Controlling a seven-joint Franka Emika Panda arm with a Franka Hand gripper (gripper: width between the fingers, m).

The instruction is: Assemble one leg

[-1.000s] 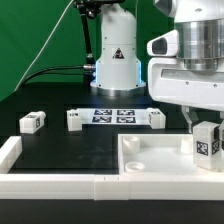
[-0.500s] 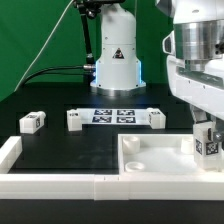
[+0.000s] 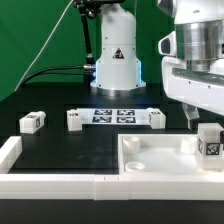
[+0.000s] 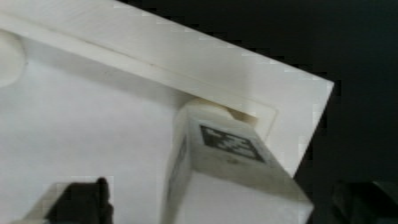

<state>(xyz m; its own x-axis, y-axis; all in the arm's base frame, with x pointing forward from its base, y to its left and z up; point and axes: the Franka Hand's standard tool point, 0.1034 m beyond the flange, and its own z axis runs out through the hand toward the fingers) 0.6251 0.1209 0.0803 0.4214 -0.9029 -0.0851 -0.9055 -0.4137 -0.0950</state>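
I see the leg (image 3: pixel 209 140) standing upright in a corner socket of the white tray (image 3: pixel 150 165), at the exterior view's right. The gripper (image 4: pixel 217 200) hangs above it with its jaws open. In the wrist view both fingers (image 4: pixel 80 198) flank the leg without touching it.

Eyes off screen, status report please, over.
Gripper open, straddling chunky white plastic leg. Leg upright at corner socket of white square tray. Nothing blocking.
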